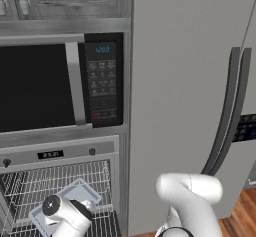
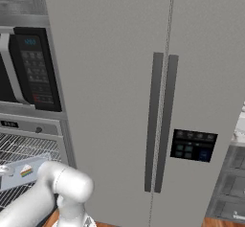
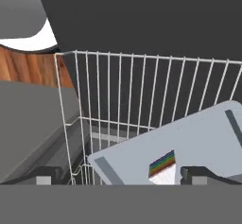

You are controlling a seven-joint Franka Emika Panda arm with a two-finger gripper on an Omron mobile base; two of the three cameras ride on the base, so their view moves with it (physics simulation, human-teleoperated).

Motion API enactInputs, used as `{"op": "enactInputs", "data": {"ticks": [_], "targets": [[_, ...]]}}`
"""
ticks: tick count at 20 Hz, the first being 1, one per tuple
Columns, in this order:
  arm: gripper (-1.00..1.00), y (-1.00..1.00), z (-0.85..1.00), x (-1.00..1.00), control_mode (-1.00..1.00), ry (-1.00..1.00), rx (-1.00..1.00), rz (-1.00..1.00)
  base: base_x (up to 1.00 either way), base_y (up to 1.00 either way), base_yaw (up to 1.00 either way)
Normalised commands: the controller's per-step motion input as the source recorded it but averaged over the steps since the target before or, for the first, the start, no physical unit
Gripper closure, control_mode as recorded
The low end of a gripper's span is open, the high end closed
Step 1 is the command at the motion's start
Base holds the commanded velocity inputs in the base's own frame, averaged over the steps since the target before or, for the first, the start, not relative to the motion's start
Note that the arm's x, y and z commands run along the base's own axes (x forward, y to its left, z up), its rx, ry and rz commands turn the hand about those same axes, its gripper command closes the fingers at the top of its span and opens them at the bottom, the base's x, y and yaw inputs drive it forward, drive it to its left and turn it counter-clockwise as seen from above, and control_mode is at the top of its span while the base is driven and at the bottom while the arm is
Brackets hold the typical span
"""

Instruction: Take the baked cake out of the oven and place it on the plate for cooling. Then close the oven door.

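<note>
At the bottom of the hand view my gripper [image 3: 118, 176] stands with its two dark fingertips [image 3: 45, 175] wide apart and nothing between them. Just above and between them lies the cake [image 3: 162, 166], a small slice with rainbow-striped layers under a white top, near the lower centre of that frame. It sits on a pale grey baking tray [image 3: 189, 142] whose long axis runs from the lower left up toward the right edge of the frame, tilted across the picture. The tray rests on a white wire rack [image 3: 118, 90], its bars running up the frame to a crosswise rim, with the dark oven door [image 3: 142, 15] beyond at the top.

In the left base view my arm [image 1: 67, 213] reaches into the oven [image 1: 60, 181] at the lower left, over the tray, which lies skewed on the rack with one corner pointing up and right. Above the cavity sits the steel control panel with a black display [image 1: 50, 154] and knobs; higher still is a microwave [image 1: 102, 81] with a keypad. To the right stands a grey refrigerator [image 1: 190, 81].
</note>
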Motion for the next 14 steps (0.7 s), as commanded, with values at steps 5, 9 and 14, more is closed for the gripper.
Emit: {"op": "enactInputs", "data": {"ticks": [5,9,14], "targets": [[-1.00,-0.17,0.08,-0.04,-1.00,-0.09,0.02,-0.13,0.00,0.00,0.00],[-1.00,-0.12,0.31,0.16,-1.00,0.06,0.03,-0.10,0.00,0.00,0.00],[-1.00,-0.01,0.41,0.09,-1.00,0.19,0.05,-0.07,0.00,0.00,0.00]]}}
